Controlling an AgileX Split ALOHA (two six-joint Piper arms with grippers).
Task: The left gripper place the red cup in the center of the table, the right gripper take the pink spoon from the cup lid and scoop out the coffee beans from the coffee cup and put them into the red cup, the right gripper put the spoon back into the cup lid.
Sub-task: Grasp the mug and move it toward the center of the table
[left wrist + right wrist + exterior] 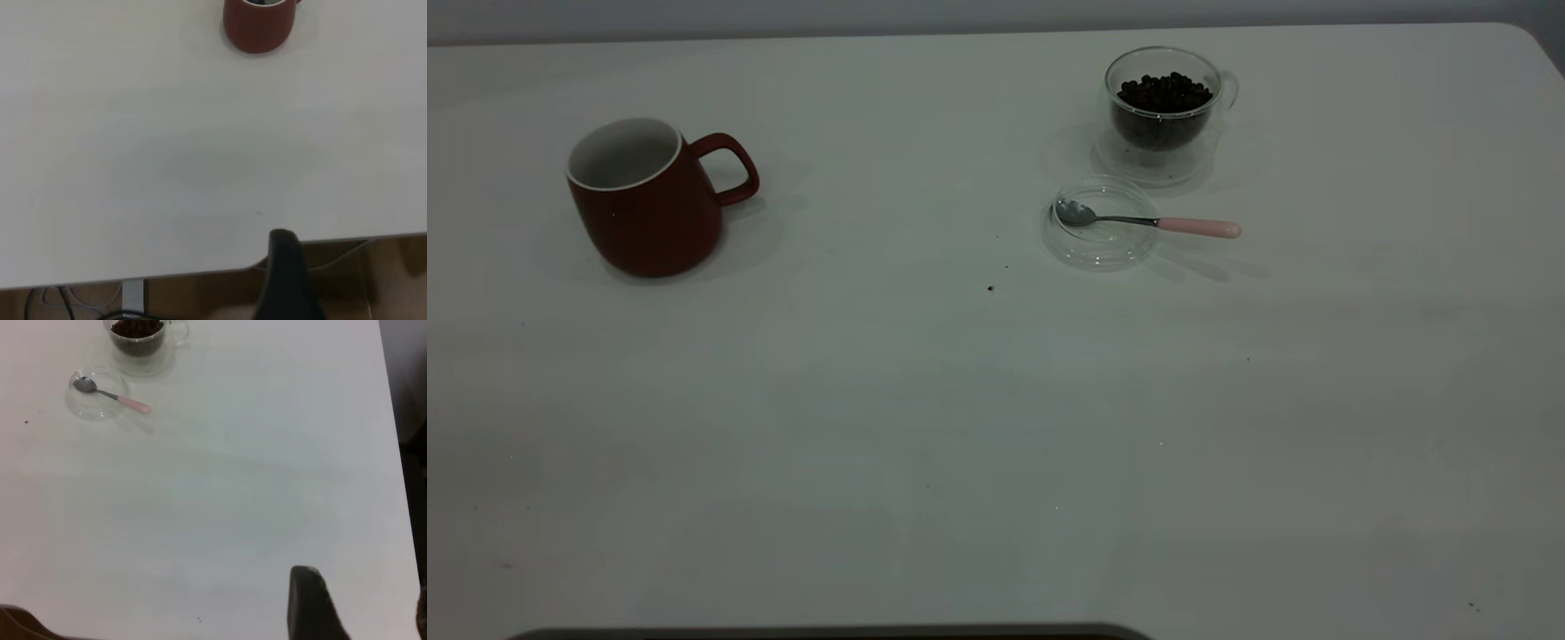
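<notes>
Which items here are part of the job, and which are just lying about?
Job: red cup, pink spoon resting on the cup lid, coffee cup holding coffee beans, table.

Lying about: only a few dark specks on the tabletop.

You're looking at a lab-style test bench, not a kitchen: a big bare white desk (996, 427) against a plain grey wall (871, 13), loose cables (60, 301) dangling under its edge over a wood-toned floor (200, 293), no household clutter.
</notes>
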